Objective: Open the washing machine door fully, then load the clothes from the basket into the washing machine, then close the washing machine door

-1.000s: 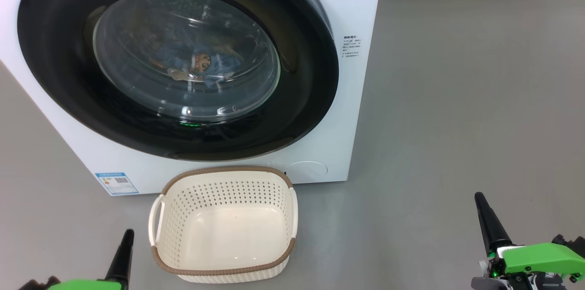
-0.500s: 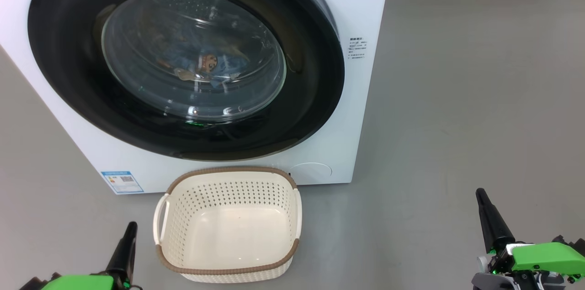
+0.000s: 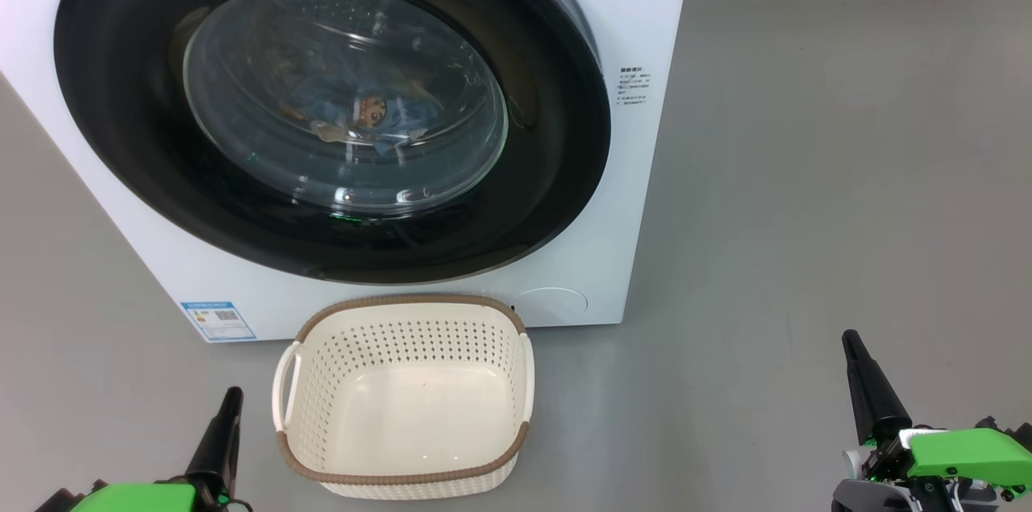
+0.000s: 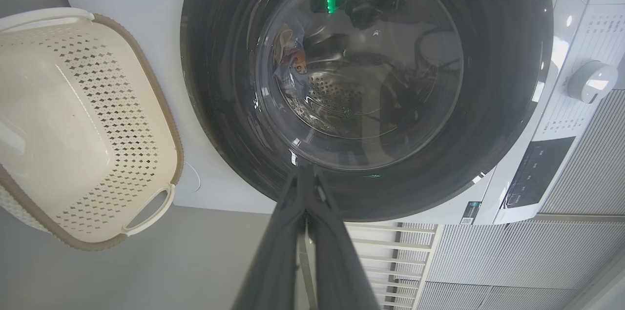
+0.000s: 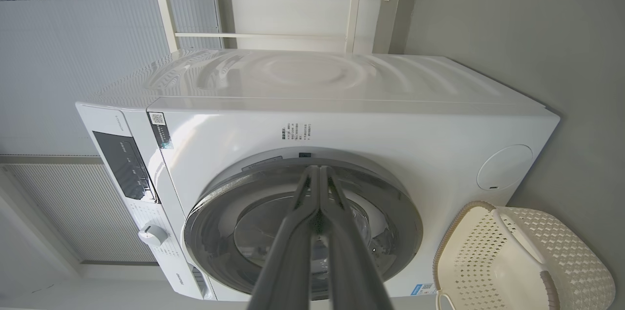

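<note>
Head view has been nudged since a second ago, so everything is seen a touch further right; nothing on the floor (image 3: 806,173) itself has been shifted.

The big white washing machine (image 3: 645,197) is parked with the washing machine door (image 3: 564,173) shut flat against it, glossy black rim all round and the clear glass bowl in the middle. The basket (image 3: 407,301), cream, perforated and brown-rimmed, is set on the floor just in front of the machine, its bare bottom on show. The clothes (image 3: 367,113), light blue with an orange-brown cartoon face, can be made out through the glass, lying in the drum. The left gripper (image 3: 232,395) is held near the basket's left side, the right gripper (image 3: 848,337) well off to its right; both pairs of fingers are pressed together, with nothing gripped or touched.
</note>
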Robot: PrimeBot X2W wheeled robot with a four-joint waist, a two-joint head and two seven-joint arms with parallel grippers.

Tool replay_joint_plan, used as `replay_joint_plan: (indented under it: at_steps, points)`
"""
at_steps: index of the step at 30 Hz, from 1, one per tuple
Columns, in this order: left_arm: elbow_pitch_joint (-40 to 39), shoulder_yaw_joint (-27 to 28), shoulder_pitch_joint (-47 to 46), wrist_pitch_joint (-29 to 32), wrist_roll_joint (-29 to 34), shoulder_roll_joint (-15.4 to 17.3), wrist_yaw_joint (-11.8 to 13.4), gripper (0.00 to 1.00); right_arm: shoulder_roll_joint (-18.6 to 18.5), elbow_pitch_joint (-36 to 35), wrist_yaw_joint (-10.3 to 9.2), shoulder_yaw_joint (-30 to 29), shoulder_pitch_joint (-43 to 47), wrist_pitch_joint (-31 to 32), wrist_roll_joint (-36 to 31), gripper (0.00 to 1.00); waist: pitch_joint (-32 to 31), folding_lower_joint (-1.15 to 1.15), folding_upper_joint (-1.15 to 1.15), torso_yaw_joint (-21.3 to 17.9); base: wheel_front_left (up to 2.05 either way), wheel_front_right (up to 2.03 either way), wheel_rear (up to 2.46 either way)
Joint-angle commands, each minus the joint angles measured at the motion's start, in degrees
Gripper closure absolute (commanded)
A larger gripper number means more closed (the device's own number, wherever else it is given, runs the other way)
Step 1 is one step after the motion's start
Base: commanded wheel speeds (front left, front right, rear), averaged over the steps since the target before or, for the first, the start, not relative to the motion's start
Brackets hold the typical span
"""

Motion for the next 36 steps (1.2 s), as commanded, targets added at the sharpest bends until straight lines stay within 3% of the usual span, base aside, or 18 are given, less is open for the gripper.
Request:
replay_joint_plan:
  at_steps: [1,36]
  points:
    - [-1.53,2.0,-2.46,0.36,-0.49,0.74,-0.15,1.0,-0.12,-1.75,0.09,1.28,-0.79,0.41,0.17,1.0,0.0,0.0,0.0,0.0,0.0,0.0,0.0]
    - [-1.53,1.99,-2.46,0.36,-0.5,0.74,-0.15,1.0,-0.08,-1.75,0.09,1.23,-0.79,0.45,0.12,1.0,0.0,0.0,0.0,0.0,0.0,0.0,0.0]
